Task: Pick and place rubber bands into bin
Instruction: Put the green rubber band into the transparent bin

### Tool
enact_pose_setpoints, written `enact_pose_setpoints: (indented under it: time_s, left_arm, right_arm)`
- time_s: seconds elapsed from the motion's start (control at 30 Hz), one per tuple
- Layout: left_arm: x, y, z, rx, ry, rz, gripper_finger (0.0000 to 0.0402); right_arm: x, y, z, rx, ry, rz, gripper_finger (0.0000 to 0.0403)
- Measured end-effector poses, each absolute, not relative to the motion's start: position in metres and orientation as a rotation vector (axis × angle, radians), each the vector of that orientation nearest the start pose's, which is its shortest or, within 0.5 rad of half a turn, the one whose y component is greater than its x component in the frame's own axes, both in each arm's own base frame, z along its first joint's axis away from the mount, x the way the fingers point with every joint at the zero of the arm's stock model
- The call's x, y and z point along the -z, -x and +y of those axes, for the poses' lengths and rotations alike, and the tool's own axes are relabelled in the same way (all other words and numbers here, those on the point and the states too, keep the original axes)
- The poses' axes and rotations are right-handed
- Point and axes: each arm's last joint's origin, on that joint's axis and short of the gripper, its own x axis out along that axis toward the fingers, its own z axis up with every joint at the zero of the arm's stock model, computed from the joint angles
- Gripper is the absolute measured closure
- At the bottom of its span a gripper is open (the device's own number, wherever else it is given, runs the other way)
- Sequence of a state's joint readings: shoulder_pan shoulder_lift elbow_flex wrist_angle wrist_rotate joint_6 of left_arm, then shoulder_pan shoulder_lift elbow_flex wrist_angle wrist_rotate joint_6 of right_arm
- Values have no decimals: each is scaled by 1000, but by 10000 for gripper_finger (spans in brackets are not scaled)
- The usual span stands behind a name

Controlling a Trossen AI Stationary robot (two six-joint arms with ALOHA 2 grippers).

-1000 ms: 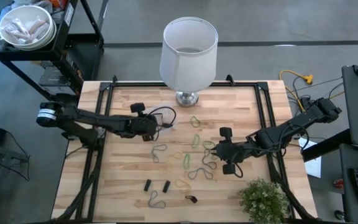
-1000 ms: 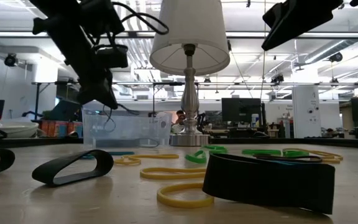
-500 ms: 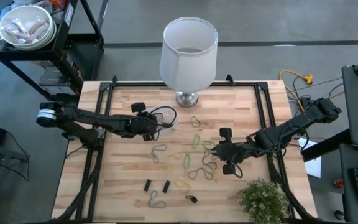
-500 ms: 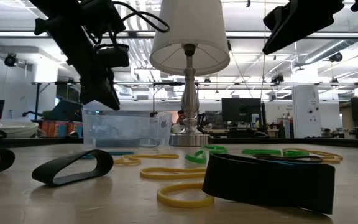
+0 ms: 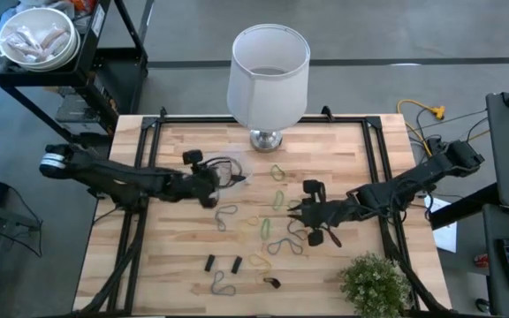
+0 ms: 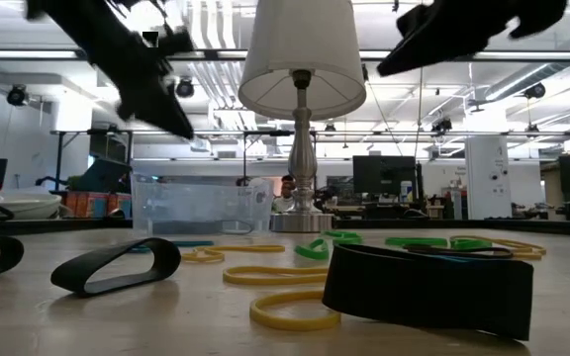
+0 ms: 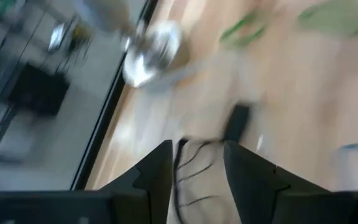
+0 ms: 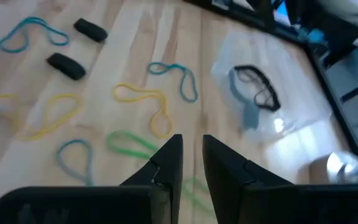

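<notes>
The left gripper (image 5: 208,187) hangs above the table (image 5: 343,141), just beside the bin (image 5: 228,170), on the side away from the lamp (image 5: 268,71). Its fingers (image 7: 157,171) stand apart and nothing is between them; in the left wrist view, thin black bands (image 7: 194,171) lie past the fingers on a pale surface. The bin sits near the lamp's base, toward the left arm. It is clear plastic, and the right wrist view shows a black band (image 8: 257,87) lying inside it.

The right gripper (image 5: 300,214) is over the middle of the table, above the loose bands. Its fingers (image 8: 166,163) are close together with a narrow gap, and a green band shows between them. Under it in the right wrist view lie a yellow band (image 8: 148,102), a green band (image 8: 129,144) and a blue-looking loop (image 8: 179,78).

The other bands are spread on the table between the two arms and toward the front edge: green ones (image 5: 277,199) near the centre, grey loops (image 5: 226,215), two short black bands (image 5: 224,263) and one more dark one (image 5: 272,283) close to the plant (image 5: 374,283). In the low view a wide black band (image 6: 428,287) lies nearest to the camera, with a yellow one (image 6: 290,311) touching it, and another black loop (image 6: 117,267) well apart from them. The bin (image 6: 201,203) stands behind these, beside the lamp.
</notes>
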State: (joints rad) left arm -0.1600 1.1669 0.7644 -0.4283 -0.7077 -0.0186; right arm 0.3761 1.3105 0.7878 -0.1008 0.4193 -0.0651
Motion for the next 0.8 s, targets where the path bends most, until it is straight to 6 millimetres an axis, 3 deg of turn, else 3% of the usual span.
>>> enact_pose_setpoints:
  time_s: [0.2, 0.4, 0.63, 0.8]
  left_arm:
    - [-264, -190, -66, -281, -325, 570, 273]
    - [-262, -160, -99, -63, -346, 482, 273]
    - [-254, -149, -117, 46, -383, 475, 273]
    - [-256, -149, -119, 50, -372, 459, 273]
  right_arm:
    - [-220, -269, 74, 74, 332, 629, 346]
    - [-204, -278, 68, 79, 316, 692, 346]
    - [-183, -296, 76, -118, 257, 686, 346]
    - [-171, -318, 77, -125, 279, 711, 346]
